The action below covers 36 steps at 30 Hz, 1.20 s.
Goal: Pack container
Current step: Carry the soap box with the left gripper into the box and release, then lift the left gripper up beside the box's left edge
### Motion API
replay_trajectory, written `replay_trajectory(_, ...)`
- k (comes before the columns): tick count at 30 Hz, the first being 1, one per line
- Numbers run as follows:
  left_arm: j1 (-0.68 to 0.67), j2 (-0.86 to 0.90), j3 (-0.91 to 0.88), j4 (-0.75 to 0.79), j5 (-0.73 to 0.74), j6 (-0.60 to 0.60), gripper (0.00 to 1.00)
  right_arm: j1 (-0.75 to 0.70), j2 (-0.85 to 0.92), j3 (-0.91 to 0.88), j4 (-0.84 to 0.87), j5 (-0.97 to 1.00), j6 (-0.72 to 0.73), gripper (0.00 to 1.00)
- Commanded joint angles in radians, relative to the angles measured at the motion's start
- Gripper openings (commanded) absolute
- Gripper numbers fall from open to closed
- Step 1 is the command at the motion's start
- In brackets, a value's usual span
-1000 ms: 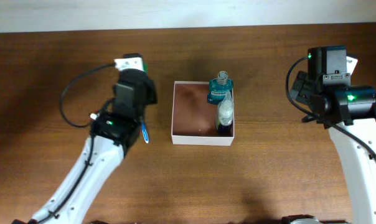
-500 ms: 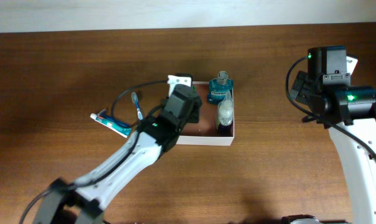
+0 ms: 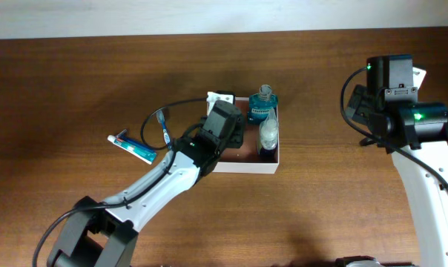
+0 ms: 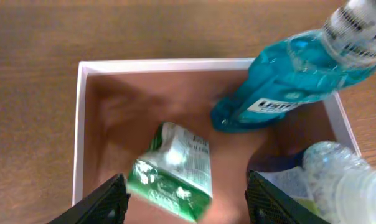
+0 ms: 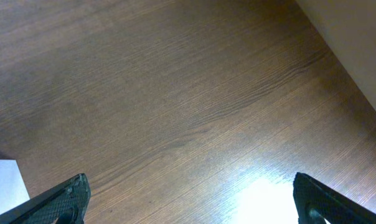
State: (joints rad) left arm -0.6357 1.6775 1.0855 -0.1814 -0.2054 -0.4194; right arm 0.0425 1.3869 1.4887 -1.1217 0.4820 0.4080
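The square, shallow, white-walled container [image 3: 254, 167] with a reddish-brown floor was set near the middle of the brown wooden tabletop [image 3: 61, 89]. The left fingers [image 4: 110, 202] were spread wide above it and gripped nothing. The small green-and-white packet [image 4: 172, 168] was seen loose and blurred between them, toward 7 o'clock on the floor. A blue plastic mouthwash bottle [image 4: 294, 74] filled the 1 o'clock corner and a clear bottle [image 4: 343, 180] the 4 o'clock side. The right fingers [image 5: 63, 199], wide open and empty, were parked at 3 o'clock. A straight lift was judged best, so that neither packet nor bottles were disturbed. A blue toothbrush [image 3: 165, 127] and a white-and-teal toothpaste tube [image 3: 131, 147] remained unpacked at 9 o'clock.
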Motion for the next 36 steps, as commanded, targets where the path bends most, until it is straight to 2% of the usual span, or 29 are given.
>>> replay_trajectory(1,-0.003,-0.031,0.08,-0.036,-0.008,0.043,0.62,-0.005,0.0,0.009,0.003,0.016,0.001,0.99)
replay_trajectory(3,-0.001,-0.034,0.103,-0.046,-0.019,0.069,0.59,-0.005,0.0,0.009,0.002,0.016,0.001,0.99)
replay_trajectory(4,-0.001,-0.034,0.114,-0.072,-0.023,0.069,0.45,-0.005,0.0,0.009,0.003,0.016,0.001,0.99)
replay_trajectory(7,0.0,-0.038,0.114,-0.159,-0.048,0.07,0.19,-0.005,0.0,0.009,0.002,0.016,0.001,0.99)
replay_trajectory(9,0.005,-0.04,0.114,-0.2,-0.115,0.07,0.04,-0.005,0.0,0.009,0.002,0.016,0.001,0.99)
replay_trajectory(10,0.01,-0.04,0.114,-0.206,-0.139,0.07,0.01,-0.005,0.0,0.009,0.002,0.016,0.001,0.99)
replay_trajectory(14,0.053,-0.04,0.114,-0.143,-0.152,0.083,0.01,-0.005,0.0,0.009,0.002,0.016,0.001,0.99)
replay_trajectory(16,0.085,-0.039,0.114,-0.054,-0.151,0.124,0.01,-0.005,0.0,0.009,0.002,0.016,0.001,0.99)
replay_trajectory(19,0.129,-0.021,0.114,0.091,-0.143,0.123,0.0,-0.005,0.0,0.009,0.002,0.016,0.001,0.99)
replay_trajectory(23,0.176,0.04,0.126,0.217,0.03,0.123,0.0,-0.005,0.0,0.009,0.002,0.016,0.001,0.99)
replay_trajectory(26,0.204,0.101,0.19,0.187,0.115,0.123,0.0,-0.005,0.0,0.009,0.002,0.016,0.001,0.99)
replay_trajectory(28,0.221,0.167,0.285,0.108,0.167,0.123,0.0,-0.005,0.0,0.009,0.002,0.016,0.001,0.98)
replay_trajectory(36,0.231,0.36,0.665,-0.201,0.157,0.209,0.0,-0.005,0.0,0.009,0.002,0.016,0.001,0.99)
